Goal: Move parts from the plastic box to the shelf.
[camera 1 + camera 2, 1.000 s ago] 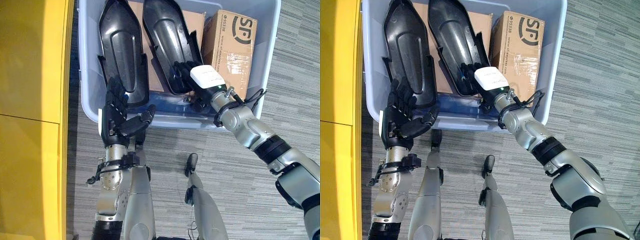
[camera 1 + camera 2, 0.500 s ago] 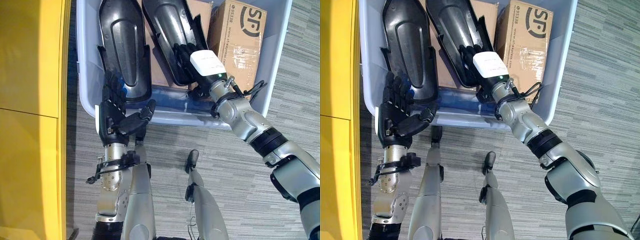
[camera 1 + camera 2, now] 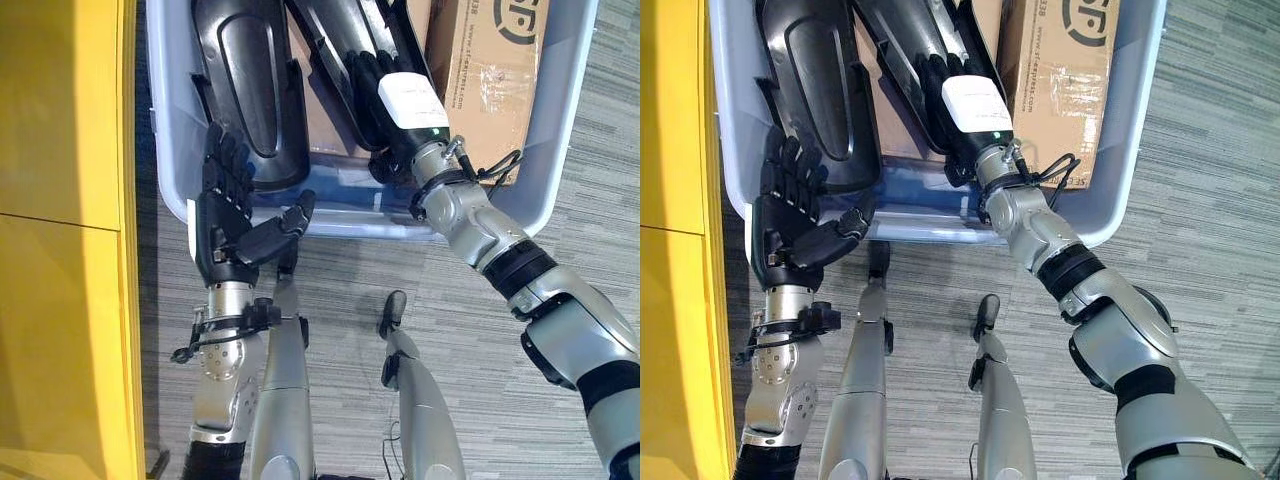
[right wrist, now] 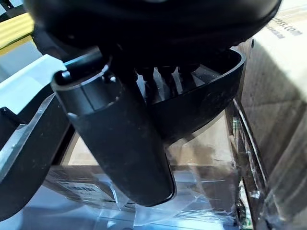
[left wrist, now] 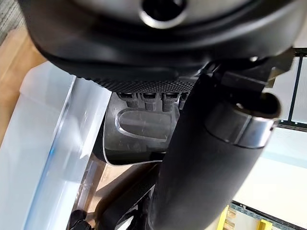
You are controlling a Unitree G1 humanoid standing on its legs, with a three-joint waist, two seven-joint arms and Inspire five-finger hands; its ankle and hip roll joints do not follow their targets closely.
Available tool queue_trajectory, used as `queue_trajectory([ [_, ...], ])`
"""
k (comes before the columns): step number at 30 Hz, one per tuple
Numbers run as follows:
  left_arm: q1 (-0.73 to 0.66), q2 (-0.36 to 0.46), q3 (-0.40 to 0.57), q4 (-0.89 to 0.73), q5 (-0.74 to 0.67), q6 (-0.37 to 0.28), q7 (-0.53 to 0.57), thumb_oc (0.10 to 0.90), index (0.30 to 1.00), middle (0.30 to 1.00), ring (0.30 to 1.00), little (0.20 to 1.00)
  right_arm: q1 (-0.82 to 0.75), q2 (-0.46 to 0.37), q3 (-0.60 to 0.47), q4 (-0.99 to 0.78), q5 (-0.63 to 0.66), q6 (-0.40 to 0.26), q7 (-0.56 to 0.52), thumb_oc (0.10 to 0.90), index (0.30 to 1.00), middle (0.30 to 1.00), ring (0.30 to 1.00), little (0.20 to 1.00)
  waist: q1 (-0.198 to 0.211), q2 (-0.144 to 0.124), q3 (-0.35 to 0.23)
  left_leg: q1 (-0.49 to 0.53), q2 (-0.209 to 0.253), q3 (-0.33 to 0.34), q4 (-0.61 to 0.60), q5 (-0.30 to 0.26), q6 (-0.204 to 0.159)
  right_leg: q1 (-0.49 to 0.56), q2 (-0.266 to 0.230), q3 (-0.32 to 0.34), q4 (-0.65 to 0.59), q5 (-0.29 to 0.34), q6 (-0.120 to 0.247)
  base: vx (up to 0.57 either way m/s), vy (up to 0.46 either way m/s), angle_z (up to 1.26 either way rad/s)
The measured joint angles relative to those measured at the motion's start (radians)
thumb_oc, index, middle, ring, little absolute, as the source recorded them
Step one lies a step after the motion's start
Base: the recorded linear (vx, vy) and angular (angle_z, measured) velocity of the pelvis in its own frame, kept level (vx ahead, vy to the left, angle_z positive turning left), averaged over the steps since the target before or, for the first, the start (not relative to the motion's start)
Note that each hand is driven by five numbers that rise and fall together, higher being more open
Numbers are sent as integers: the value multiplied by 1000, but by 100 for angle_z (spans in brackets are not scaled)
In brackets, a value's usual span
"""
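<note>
Two long black moulded parts lie side by side in the pale plastic box (image 3: 165, 150). My left hand (image 3: 225, 225) is open at the box's near rim, fingers spread, their tips against the near end of the left part (image 3: 245, 80); the same left part (image 5: 144, 129) shows past the fingers in the left wrist view. My right hand (image 3: 405, 100), with a white cover on its back, reaches into the box. Its fingers (image 3: 365, 72) lie straight inside the near end of the right part (image 3: 335, 35), while the thumb (image 4: 124, 139) sits below that part's rim (image 4: 201, 105).
A brown cardboard box (image 3: 495, 60) stands in the plastic box to the right of the parts, close to my right hand. More flat cardboard (image 3: 325, 135) lies under the parts. The yellow shelf (image 3: 60, 200) runs along the left. Grey striped carpet (image 3: 500, 400) surrounds the box.
The camera has shifted, so the box sits higher in the picture. My right hand has reached farther into the box along the right part. The left hand stays at the rim.
</note>
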Motion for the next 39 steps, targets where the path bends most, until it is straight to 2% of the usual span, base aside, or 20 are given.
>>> queue_trajectory([
  [1, -6, 3, -6, -6, -2, 0, -1, 900, 1000, 1000, 1000, 1000, -15, -1, 0, 9, 0, -1, -13, 900, 1000, 1000, 1000, 1000, -4, 13, -6, -31, -10, -9, 28, -10, -1, -39, -7, 0, 53, -30, -5, -18, 36, 11],
  [3, -17, -2, -7, -6, -3, -2, -1, 900, 1000, 1000, 1000, 1000, -29, 3, 0, 36, 12, -2, -32, 900, 1000, 1000, 1000, 1000, -2, 33, -10, -61, -13, -20, 61, -17, -2, -74, -8, 0, 111, -47, 3, 2, 21, 7],
  [4, -17, -5, -7, 4, -5, -1, -1, 900, 1000, 1000, 1000, 1000, -29, 10, 4, 60, 21, -5, -37, 675, 684, 684, 684, 684, -2, 39, -12, -59, -17, -21, 66, -20, -3, -78, -10, 1, 137, -57, 4, -18, 22, 9],
  [5, -15, -4, -8, 19, -5, 1, -1, 900, 1000, 1000, 1000, 1000, -29, 12, 9, 84, 22, -7, -39, 618, 605, 605, 605, 605, 0, 44, -14, -54, -18, -24, 77, -25, -5, -80, -12, 1, 168, -77, 2, -15, 19, 14],
  [6, -16, -3, -11, 32, -6, 1, -1, 900, 1000, 1000, 1000, 1000, -32, 13, 18, 106, 31, -7, -40, 400, 300, 300, 300, 300, 2, 52, -19, -53, -20, -28, 79, -25, -5, -84, -14, 0, 191, -91, -3, -33, 17, 18],
  [8, -18, -1, -13, 35, -6, -1, 0, 900, 1000, 1000, 1000, 1000, -52, 7, 35, 136, 42, -5, -53, 400, 300, 300, 300, 300, 3, 65, -35, -68, -26, -50, 76, -25, -5, -113, -14, -6, 231, -116, -14, 0, -7, 21],
  [13, -18, -3, 1, 45, -6, 0, 18, 900, 1000, 1000, 1000, 1000, -51, 12, 12, 136, 132, -31, -77, 400, 300, 300, 300, 300, -2, 72, -59, -68, -15, -68, 53, -25, -5, -127, -9, -23, 252, -127, -22, 6, -13, 5],
  [20, -7, -9, 9, 86, -7, 3, 23, 900, 1000, 1000, 1000, 1000, 104, 20, -98, -23, 138, -28, -84, 400, 300, 300, 300, 300, -15, 67, -81, -26, -10, -64, 15, 1, 25, -94, -10, -27, 238, -131, -20, 8, -22, 5],
  [22, -2, -12, 7, 109, -7, 5, 23, 900, 1000, 1000, 1000, 1000, 161, 21, -115, -56, 135, -24, -82, 400, 300, 300, 300, 300, -23, 65, -81, 13, -11, -58, 0, 4, 25, -58, -13, -27, 226, -131, -19, -35, -15, 10],
  [24, 7, -13, 14, 159, -9, 29, 25, 900, 1000, 1000, 1000, 1000, 253, 36, -130, -94, 114, -21, -65, 400, 300, 300, 300, 300, -34, 49, -87, 79, -14, -44, -26, 7, 24, 11, -19, -22, 199, -137, -13, -22, -33, 10],
  [27, 5, -11, 31, 175, -11, 42, 27, 900, 1000, 1000, 1000, 1000, 308, 29, -130, -143, 95, -22, -30, 400, 300, 300, 300, 300, -53, 31, -97, 102, -12, -43, -37, 15, 14, 40, -17, -23, 174, -135, -13, -12, -32, 2],
  [31, -8, -7, 30, 232, -12, 80, 25, 900, 1000, 1000, 1000, 1000, 367, 11, -125, -163, 86, -18, 30, 400, 300, 300, 300, 300, -54, 21, -92, 179, -12, -25, -40, 20, 7, 122, -15, -21, 149, -133, -10, -11, -32, -2],
  [32, -19, -5, 32, 264, -12, 90, 24, 900, 1000, 1000, 1000, 1000, 376, 11, -131, -165, 85, -23, 51, 400, 300, 300, 300, 300, -50, 12, -82, 217, -8, -14, -53, 19, 8, 151, -18, -10, 140, -130, -6, -31, -35, -9],
  [34, -30, -7, 36, 272, -12, 100, 20, 900, 1000, 1000, 1000, 1000, 392, -2, -147, -177, 85, -20, 66, 400, 300, 300, 300, 300, -50, 11, -60, 258, -6, -12, -65, 19, 9, 192, -18, -7, 127, -125, 0, 8, -55, -7],
  [36, -17, -5, 30, 301, -13, 139, 17, 900, 1000, 1000, 1000, 1000, 472, -17, -168, -227, 83, -8, 99, 400, 300, 300, 300, 300, -37, 0, -38, 365, -11, 11, -94, 17, 11, 291, -25, 6, 89, -120, 2, 1, -32, -5],
  [39, 10, 1, 40, 322, -13, 162, 8, 900, 1000, 1000, 1000, 1000, 543, -55, -182, -320, 64, -3, 127, 400, 300, 300, 300, 300, -34, -1, -25, 443, -13, 30, -114, 12, 19, 383, -32, 10, 25, -96, 6, 12, -23, -11],
])
